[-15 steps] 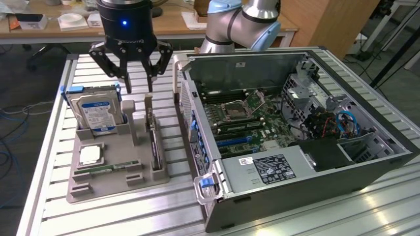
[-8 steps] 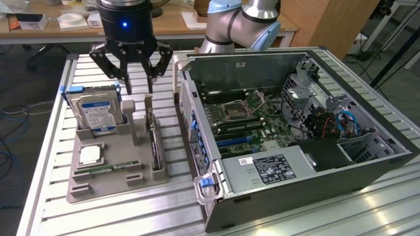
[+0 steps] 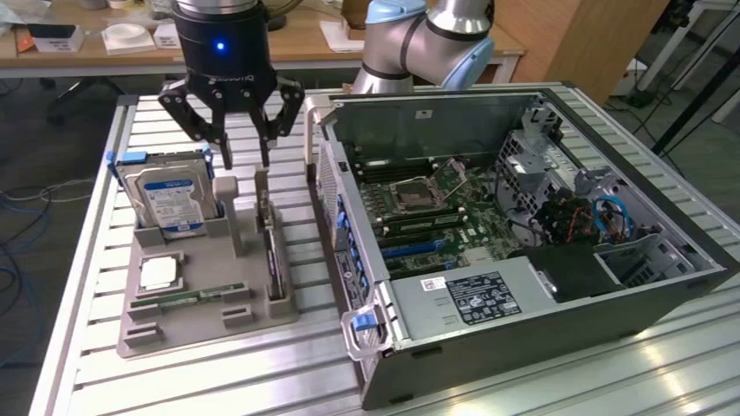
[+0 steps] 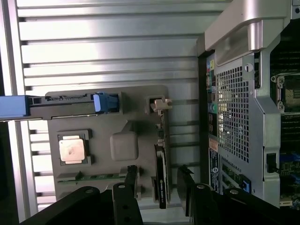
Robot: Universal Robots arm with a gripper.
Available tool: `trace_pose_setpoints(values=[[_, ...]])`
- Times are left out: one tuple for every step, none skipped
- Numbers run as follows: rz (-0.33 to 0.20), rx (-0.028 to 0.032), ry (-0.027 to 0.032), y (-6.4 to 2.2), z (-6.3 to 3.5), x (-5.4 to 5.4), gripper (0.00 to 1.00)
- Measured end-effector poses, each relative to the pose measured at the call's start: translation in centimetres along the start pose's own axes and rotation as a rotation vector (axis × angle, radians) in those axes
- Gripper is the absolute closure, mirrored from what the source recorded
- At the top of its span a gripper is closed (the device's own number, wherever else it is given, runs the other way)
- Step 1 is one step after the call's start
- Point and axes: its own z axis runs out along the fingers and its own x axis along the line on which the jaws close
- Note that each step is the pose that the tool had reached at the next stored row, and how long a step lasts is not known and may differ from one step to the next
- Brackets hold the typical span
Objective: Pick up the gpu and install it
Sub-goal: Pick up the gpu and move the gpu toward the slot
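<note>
The pincer (image 3: 245, 161) hangs open over the grey tray (image 3: 197, 322) on the slatted metal tabletop (image 3: 208, 381), its fingers partly spread and holding nothing. The gpu (image 3: 273, 251) stands on edge in a slot along the side of the tray nearest the case (image 3: 521, 251), its pale bracket at the end under the pincer.

In the wrist view the gpu (image 4: 161, 187) runs between the two fingers (image 4: 132, 171), with a gap on each side, so the pincer (image 4: 157, 170) straddles the card without touching it. In the exterior view the fingertips sit just above the card's bracket end.

On the exterior view's left, a hard drive (image 3: 168, 199) with a blue-white label stands upright in the tray in a blue-edged holder. A cpu (image 3: 159, 273) lies flat in a square recess nearer the camera, and a green ram stick (image 3: 185, 297) lies beside it.

The case lies open on its side just beside the tray, on the exterior view's right, its motherboard (image 3: 434, 208) facing up. A person's workbench (image 3: 127, 39) stands behind.
</note>
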Motion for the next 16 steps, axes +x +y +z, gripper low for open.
trace_pose_setpoints(values=[[0.000,0.0006,0.0000,0.00,0.04,0.00,0.53],[0.000,0.0013,0.0000,0.00,0.07,0.01,0.53],[0.000,0.0019,-0.0001,0.00,0.11,0.01,0.53],[0.000,0.0025,-0.0002,0.00,0.15,0.01,0.53],[0.000,0.0032,-0.0002,0.00,0.18,0.02,0.53],[0.000,0.0037,-0.0002,0.00,0.21,0.02,0.53],[0.000,0.0042,-0.0002,0.00,0.24,0.02,0.53],[0.000,0.0048,-0.0003,0.00,0.27,0.02,0.53],[0.000,0.0053,-0.0003,0.00,0.31,0.02,0.53],[0.000,0.0059,-0.0004,0.00,0.34,0.03,0.53],[0.000,0.0065,-0.0004,0.00,0.38,0.03,0.53],[0.000,0.0071,-0.0004,0.00,0.41,0.03,0.53],[0.000,0.0077,-0.0005,0.00,0.44,0.03,0.53],[0.000,0.0082,-0.0005,0.00,0.47,0.03,0.53],[0.000,0.0088,-0.0006,0.00,0.51,0.04,0.53],[0.000,0.0093,-0.0006,0.00,0.54,0.04,0.53]])
